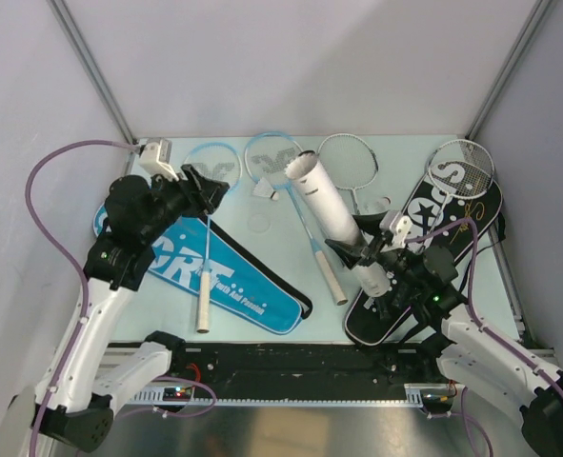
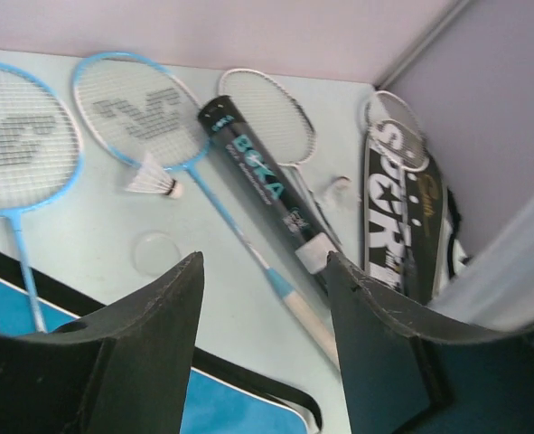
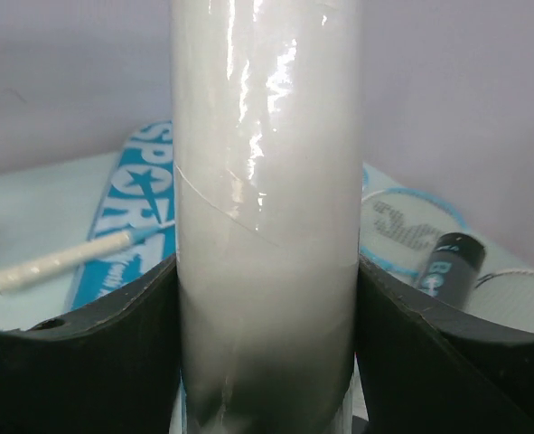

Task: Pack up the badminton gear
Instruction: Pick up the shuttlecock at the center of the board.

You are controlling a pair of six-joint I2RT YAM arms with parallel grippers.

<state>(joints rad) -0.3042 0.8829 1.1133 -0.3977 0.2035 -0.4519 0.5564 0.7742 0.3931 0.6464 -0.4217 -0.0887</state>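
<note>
Two arms are up, one of them loaded. The right tool [image 3: 267, 298] is clenched around the white tube [image 1: 324, 200], which it holds off the bench [image 1: 405, 167] at a tilt over mid-scene, its open mouth pointing upward. The left tool [image 2: 263, 271] is released, with nothing between its fingers, and hovers at far left over a light-blue racket [image 1: 210, 171]. One shuttlecock [image 2: 154, 177] lies loose on the bench by the throat of the other light-blue racket, left of the black tube [image 2: 265, 194]. All rackets lie outside the blue cover [image 1: 229, 276] at near left and the black cover [image 1: 443, 224] at right. Judgement: the step in hand is filling the white tube. Next, the left tool should descend on the shuttlecock, pinch it lightly and carry it to the mouth, while the right tool keeps that mouth steady.
</note>
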